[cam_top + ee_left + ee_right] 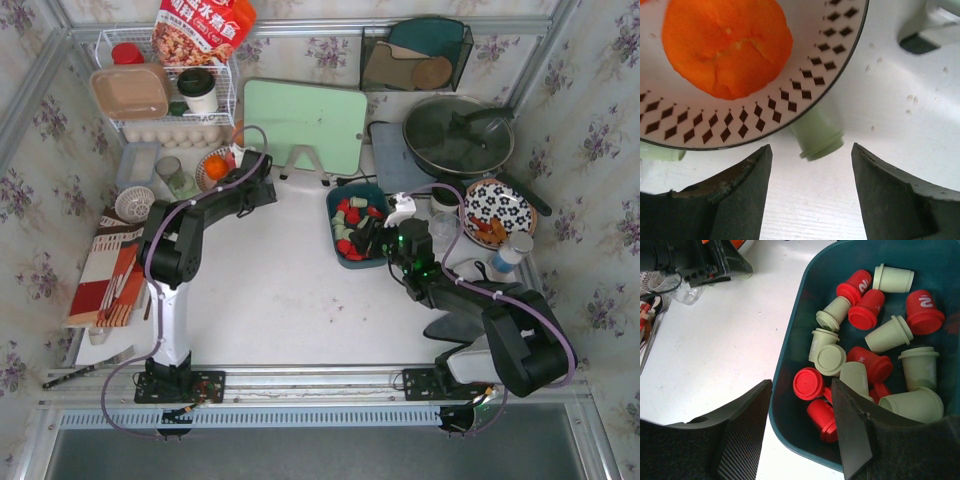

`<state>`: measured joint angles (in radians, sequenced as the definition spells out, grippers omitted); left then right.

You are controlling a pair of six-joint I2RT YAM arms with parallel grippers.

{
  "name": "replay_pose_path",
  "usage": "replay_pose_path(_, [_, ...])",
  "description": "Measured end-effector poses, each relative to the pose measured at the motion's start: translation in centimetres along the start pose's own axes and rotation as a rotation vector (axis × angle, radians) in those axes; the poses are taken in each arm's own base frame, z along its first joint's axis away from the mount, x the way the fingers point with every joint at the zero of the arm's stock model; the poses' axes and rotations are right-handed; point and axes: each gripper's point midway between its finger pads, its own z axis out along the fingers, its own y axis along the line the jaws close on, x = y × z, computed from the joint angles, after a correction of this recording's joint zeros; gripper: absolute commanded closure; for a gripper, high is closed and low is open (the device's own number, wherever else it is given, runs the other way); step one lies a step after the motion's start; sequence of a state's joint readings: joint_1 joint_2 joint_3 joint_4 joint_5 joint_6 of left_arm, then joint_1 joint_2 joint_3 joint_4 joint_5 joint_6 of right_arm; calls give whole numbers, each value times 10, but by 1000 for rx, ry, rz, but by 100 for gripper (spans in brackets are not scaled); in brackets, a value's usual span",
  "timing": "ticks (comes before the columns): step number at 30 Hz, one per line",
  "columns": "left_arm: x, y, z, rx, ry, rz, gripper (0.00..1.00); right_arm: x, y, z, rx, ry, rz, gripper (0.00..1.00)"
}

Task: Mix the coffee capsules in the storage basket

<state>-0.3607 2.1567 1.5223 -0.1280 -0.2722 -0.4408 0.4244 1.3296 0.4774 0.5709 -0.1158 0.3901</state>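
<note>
Both claws stand spread. Nearest me, the right claw straddles the basket at its rim. One finger hangs outside over the white table and the other sits inside, among the capsules. The wall and a couple of red pods show in the gap between the fingers, so nothing is pinched. I cannot tell whether the inner finger touches a pod. Red and pale green capsules lie jumbled on the basket floor, most on their sides and a few showing their round flanged ends. From overhead, the basket sits right of the table's middle, just ahead of the right arm.

Further back on the left, the left claw hovers low over the table at a patterned bowl holding an orange. One green capsule lies on the table outside the basket. Its narrow end is tucked under the bowl's rim and its flanged end points at me between the fingertips, with clear table on either side.
</note>
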Motion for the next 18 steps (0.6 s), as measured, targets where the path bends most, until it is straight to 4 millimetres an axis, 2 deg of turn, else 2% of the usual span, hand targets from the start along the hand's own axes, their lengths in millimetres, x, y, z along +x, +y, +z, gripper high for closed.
replay_pose_path(5, [-24, -4, 8, -61, -27, -61, 33, 2, 2, 1, -14, 10, 1, 41])
replay_pose_path(11, [-23, 2, 16, -154, 29, -98, 39, 2, 4, 2, -21, 15, 2, 41])
replay_pose_path(13, [-21, 7, 14, -189, 45, -104, 43, 2, 4, 2, -24, 15, 5, 41])
replay_pose_path(15, [-14, 14, 12, -221, 67, -107, 55, 3, 5, 2, -30, 18, 5, 41])
replay_pose_path(18, [-2, 21, 11, -250, 97, -109, 66, 3, 6, 2, -35, 20, 5, 41])
